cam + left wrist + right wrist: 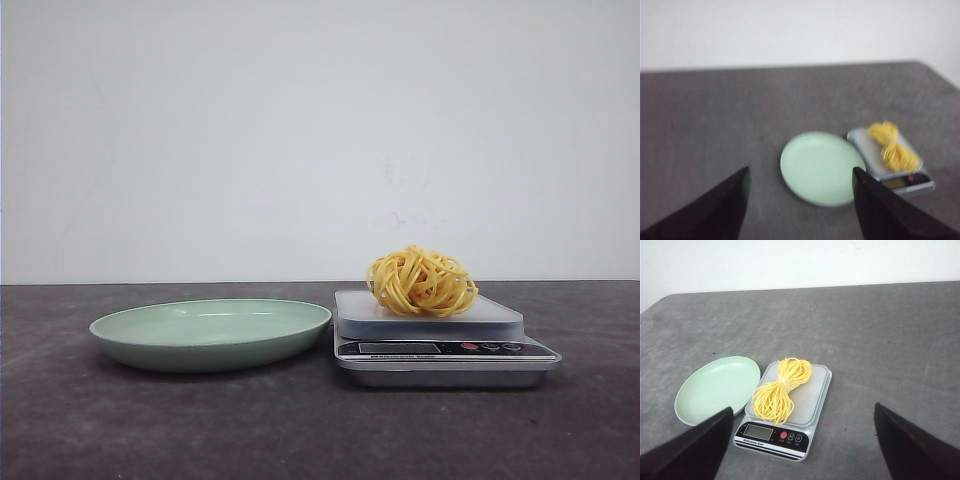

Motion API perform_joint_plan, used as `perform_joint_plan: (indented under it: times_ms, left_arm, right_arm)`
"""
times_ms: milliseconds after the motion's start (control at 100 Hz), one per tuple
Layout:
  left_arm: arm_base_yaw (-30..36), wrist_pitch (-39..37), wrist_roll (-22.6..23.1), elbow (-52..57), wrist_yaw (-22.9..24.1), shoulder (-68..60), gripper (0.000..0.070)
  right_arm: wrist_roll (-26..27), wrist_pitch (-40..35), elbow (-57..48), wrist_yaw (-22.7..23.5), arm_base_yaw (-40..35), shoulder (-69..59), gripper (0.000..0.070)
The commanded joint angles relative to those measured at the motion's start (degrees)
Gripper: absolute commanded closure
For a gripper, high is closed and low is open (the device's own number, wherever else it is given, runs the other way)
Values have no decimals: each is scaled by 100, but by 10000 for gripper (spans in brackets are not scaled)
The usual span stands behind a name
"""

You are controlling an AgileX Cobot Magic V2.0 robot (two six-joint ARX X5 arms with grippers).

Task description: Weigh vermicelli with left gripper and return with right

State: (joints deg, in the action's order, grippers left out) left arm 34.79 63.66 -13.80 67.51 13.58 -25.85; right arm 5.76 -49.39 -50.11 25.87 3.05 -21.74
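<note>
A pale green plate [210,332] is sitting at centre-left of the front frame, just beside a silver kitchen scale [440,345]. The yellow vermicelli bundle [421,281] is resting on the scale's platform. Both the left gripper [800,200], somewhat blurred, and the right gripper [802,445] are hanging wide apart, holding nothing.

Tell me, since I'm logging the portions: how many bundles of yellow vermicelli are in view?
1: a single yellow vermicelli bundle, tied in the middle, lying on the silver digital kitchen scale beside the empty pale green plate.
</note>
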Motion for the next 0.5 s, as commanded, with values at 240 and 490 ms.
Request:
perform_joint_plan:
  times_ms: [240,490]
  left_arm:
    - [44,-234,-341,-1084,205,822,323]
    - [44,-597,-341,-1084,201,831,323]
  right_arm:
    - [-66,2,-114,31,-20,-146,131]
    - [-39,31,-157,157,-199,-472,164]
